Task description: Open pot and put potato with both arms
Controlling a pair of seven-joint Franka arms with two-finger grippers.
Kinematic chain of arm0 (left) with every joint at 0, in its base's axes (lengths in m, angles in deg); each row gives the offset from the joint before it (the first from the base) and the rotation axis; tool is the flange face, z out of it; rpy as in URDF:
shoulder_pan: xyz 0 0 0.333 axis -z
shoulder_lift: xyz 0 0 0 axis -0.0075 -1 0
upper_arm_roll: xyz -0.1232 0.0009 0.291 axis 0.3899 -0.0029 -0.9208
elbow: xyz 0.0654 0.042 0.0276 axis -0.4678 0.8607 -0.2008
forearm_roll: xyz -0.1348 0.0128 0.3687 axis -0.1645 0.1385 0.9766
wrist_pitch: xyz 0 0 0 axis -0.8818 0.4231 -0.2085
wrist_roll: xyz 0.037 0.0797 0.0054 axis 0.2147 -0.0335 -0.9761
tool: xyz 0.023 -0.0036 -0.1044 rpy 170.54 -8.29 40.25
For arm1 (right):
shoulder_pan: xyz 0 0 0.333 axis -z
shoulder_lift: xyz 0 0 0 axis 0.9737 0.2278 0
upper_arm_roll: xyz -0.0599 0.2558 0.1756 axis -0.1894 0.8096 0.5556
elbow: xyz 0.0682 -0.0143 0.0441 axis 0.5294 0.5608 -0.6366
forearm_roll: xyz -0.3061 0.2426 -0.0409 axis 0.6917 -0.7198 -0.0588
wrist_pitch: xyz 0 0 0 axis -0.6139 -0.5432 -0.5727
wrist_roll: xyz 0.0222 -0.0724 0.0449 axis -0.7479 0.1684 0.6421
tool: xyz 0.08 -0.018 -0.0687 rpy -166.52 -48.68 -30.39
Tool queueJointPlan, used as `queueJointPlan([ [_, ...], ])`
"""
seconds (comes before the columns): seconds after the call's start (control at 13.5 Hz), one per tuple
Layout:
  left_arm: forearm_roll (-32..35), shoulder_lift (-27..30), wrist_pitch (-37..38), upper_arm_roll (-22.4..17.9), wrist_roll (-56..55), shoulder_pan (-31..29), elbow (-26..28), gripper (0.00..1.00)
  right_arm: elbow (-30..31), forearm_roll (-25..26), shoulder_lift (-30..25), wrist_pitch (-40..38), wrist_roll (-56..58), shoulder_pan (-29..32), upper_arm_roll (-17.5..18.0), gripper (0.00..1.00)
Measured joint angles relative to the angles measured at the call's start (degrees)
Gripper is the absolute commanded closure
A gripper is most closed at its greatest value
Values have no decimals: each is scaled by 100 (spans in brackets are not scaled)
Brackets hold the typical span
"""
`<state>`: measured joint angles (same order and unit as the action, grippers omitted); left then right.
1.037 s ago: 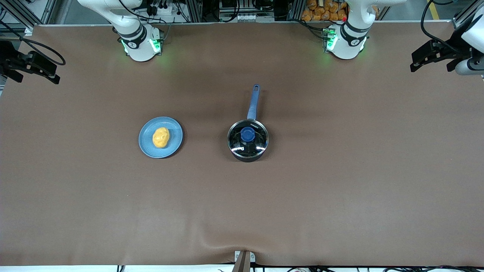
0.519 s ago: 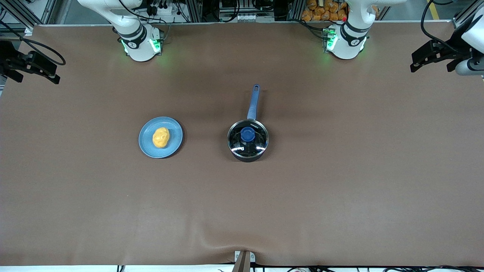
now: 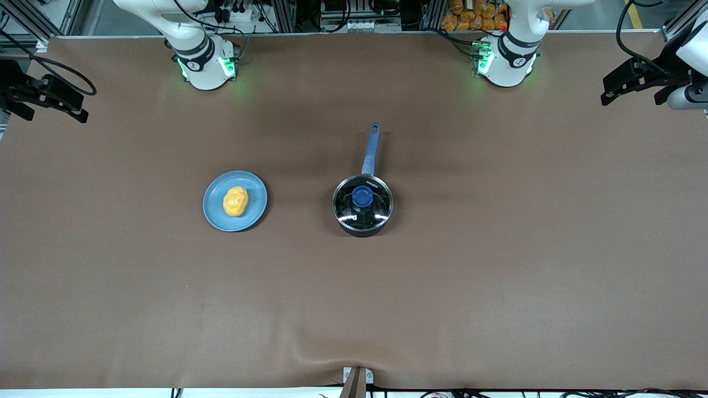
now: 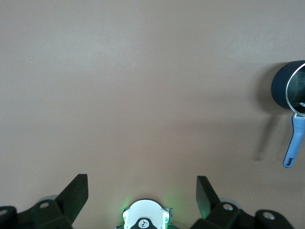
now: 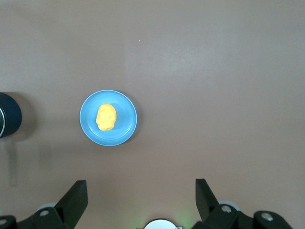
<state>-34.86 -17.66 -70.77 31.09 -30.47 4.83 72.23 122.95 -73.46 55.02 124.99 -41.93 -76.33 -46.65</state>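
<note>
Pot (image 3: 362, 211) (lid (image 3: 362, 204) on) mid-worktop (image 3: 498, 265); potato (image 3: 235, 200) on plate (image 3: 219, 216). Left end effector (image 4: 142, 192) and right end effector (image 5: 141, 195) high over the worktop, both open, empty.

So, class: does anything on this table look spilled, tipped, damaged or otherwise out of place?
Nothing stands out. The pot sits upright with its lid on, and the potato rests on the blue plate.

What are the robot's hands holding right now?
Nothing. The left gripper and right gripper both hang open and empty, high over the table. The potato lies on its plate; the lid is on the pot.
</note>
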Motion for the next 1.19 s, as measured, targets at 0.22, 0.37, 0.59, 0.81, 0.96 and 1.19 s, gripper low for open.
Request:
queueJointPlan([
  [0.22,0,-18,-41,12,0,9,0,0,0,0,0,0,0,0,2,0],
  [0.37,0,-59,-60,25,0,27,0,0,0,0,0,0,0,0,5,0],
  [0.59,-1,-139,-134,77,0,64,0,0,0,0,0,0,0,0,9,0],
  [0.81,-2,-373,-419,444,-56,90,4,0,0,0,0,0,0,0,13,0],
  [0.96,-4,-670,-715,886,-390,103,11,0,0,0,0,-1,0,0,17,0],
  [1.19,-3,-1333,-1164,1725,-1746,317,-33,0,1,0,0,-2,0,0,21,0],
])
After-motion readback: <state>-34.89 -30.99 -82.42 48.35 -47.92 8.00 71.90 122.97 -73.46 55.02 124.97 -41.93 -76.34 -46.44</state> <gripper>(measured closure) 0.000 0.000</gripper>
